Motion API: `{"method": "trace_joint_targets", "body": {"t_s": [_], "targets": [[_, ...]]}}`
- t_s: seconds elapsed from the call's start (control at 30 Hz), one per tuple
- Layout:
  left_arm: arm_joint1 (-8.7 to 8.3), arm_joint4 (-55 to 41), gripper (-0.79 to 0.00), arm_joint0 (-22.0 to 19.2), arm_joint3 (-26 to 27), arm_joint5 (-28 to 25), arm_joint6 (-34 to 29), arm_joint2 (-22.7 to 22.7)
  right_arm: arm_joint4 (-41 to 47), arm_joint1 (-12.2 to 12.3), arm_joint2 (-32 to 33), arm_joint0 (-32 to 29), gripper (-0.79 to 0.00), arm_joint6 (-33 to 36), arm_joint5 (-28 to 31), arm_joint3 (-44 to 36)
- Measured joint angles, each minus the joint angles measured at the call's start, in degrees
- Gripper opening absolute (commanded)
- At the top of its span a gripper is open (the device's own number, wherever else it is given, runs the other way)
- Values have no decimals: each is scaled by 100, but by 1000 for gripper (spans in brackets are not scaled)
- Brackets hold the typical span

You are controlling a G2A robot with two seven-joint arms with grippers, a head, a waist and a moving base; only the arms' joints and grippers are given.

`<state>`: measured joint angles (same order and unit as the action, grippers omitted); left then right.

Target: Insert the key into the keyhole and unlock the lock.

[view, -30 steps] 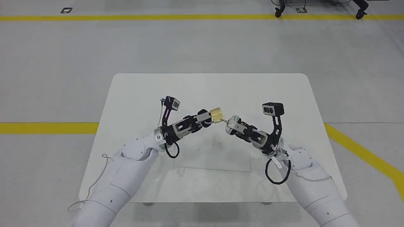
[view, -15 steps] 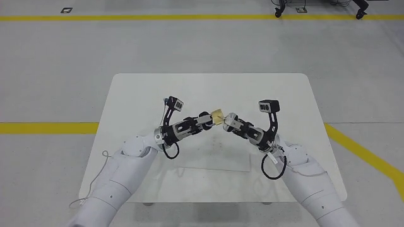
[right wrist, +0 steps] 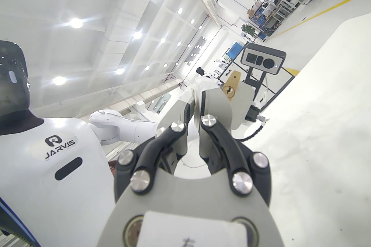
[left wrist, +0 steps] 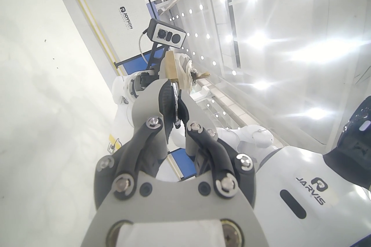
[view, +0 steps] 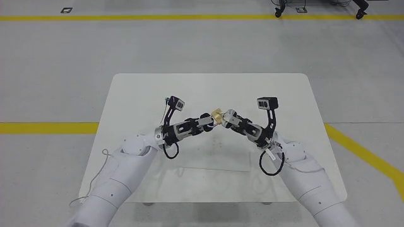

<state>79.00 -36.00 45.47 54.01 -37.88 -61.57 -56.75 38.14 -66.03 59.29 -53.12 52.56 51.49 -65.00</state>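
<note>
Closer to the lock (view: 216, 115) than a second ago: right gripper (view: 226, 115) drawn in, gap all but gone, above the middle of the table (view: 151, 88). Shut tight, fingers pressed together on the key (left wrist: 203, 75), with just a small dark and brass end poking out in the left wrist view and nothing of it on show in the right wrist view. Clamped too at the left gripper (left wrist: 174, 89), on the silver shackle (left wrist: 175, 107), with the brass body held out past the fingertips. Turned toward the right wrist camera, keyhole (right wrist: 229, 90) bare. Reaching in from either side, elbows bent, forearms slanting inward to meet. Cannot tell whether key and lock touch.
</note>
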Motion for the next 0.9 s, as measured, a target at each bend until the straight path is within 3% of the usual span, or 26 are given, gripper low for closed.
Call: {"method": "trace_joint_targets", "body": {"t_s": [0.23, 0.5, 0.73, 0.9], "targets": [[-120, 855, -785, -84, 2, -729, 297, -314, 44, 72, 369, -109, -785, -64, 87, -90], [-424, 1645, -785, 292, 884, -1433, 944, -679, 28, 195, 861, -412, -785, -110, -103, -264], [-530, 2330, -785, 445, 1162, -2006, 1542, -586, 128, 35, 577, -446, -785, -1061, -636, -261], [-528, 3067, -785, 547, 1520, -2013, 2013, -729, 64, -80, 399, -330, -785, -1593, -808, -117]]}}
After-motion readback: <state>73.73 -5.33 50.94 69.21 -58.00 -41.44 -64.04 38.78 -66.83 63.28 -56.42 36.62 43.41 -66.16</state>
